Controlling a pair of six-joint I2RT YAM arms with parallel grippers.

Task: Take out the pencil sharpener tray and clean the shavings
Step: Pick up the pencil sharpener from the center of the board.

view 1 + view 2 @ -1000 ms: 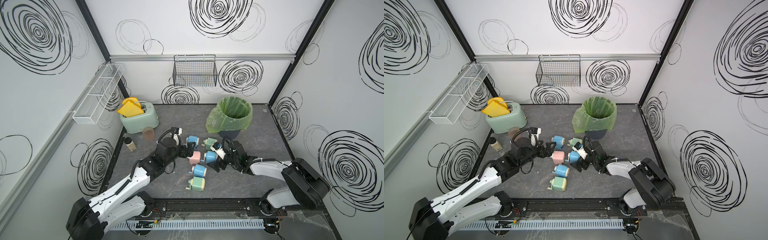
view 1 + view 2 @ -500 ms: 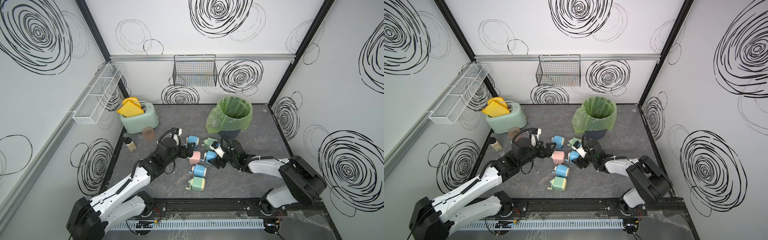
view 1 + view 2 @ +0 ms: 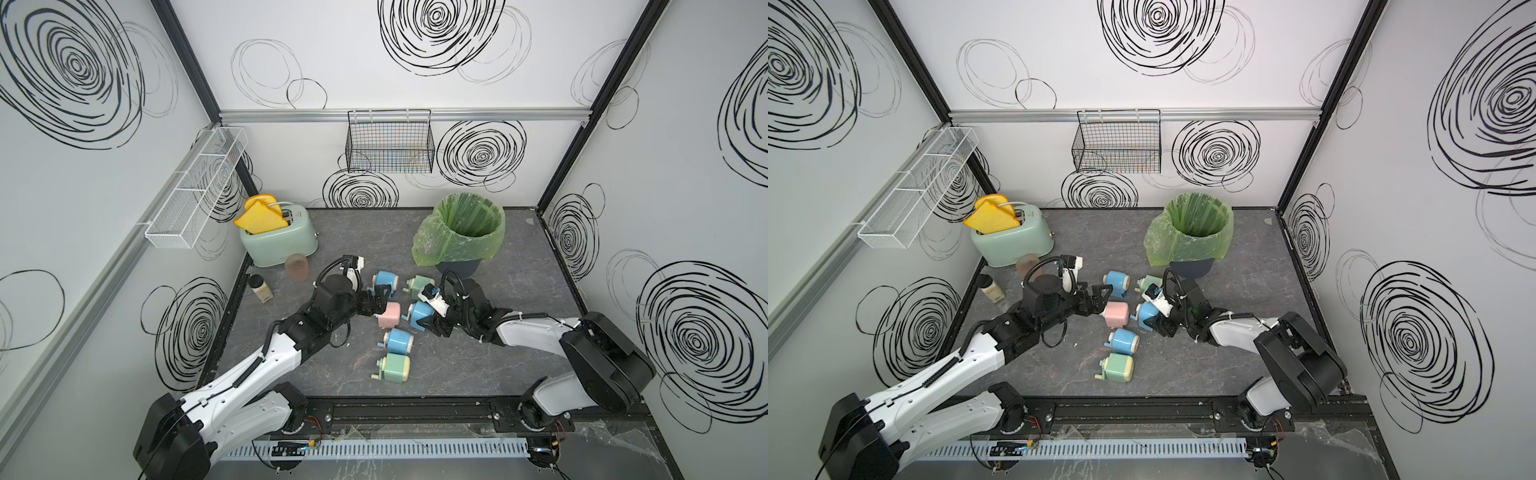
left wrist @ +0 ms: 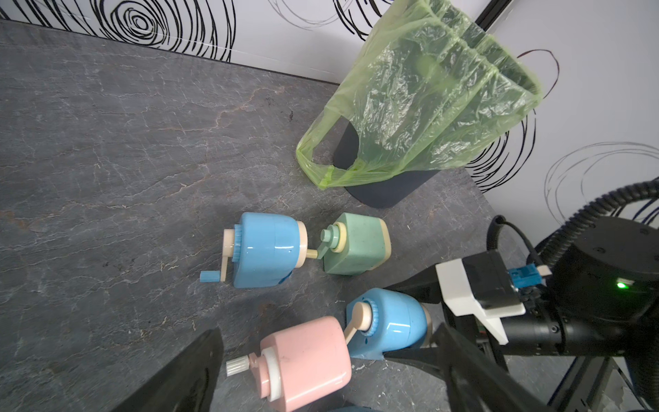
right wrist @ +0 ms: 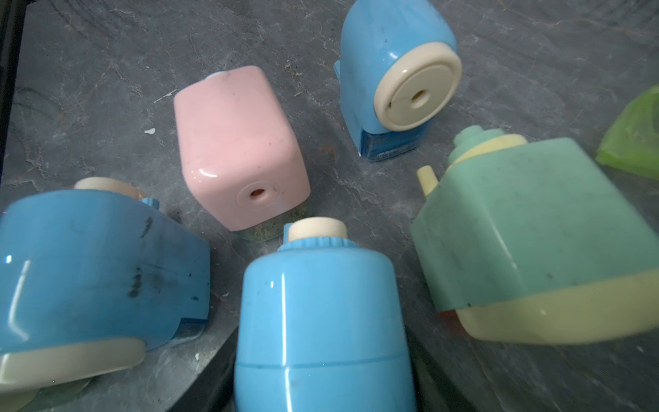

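A mint-green toaster [image 3: 286,245] holding yellow toy bread slices [image 3: 259,217] stands well left of and beyond the jaws of the left gripper [image 3: 380,302], with a translucent pink plastic cup [image 3: 296,268] just beside it, nearer those jaws. A small clear black-capped bottle [image 3: 261,288] sits farther left of them. A white wire-mesh shelf [image 3: 195,195] hangs high to their left, and a black wire basket [image 3: 390,145] hangs high beyond them.

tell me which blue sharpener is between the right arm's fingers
The middle blue sharpener, beside the pink sharpener. The back blue one and front blue one sit ungripped.
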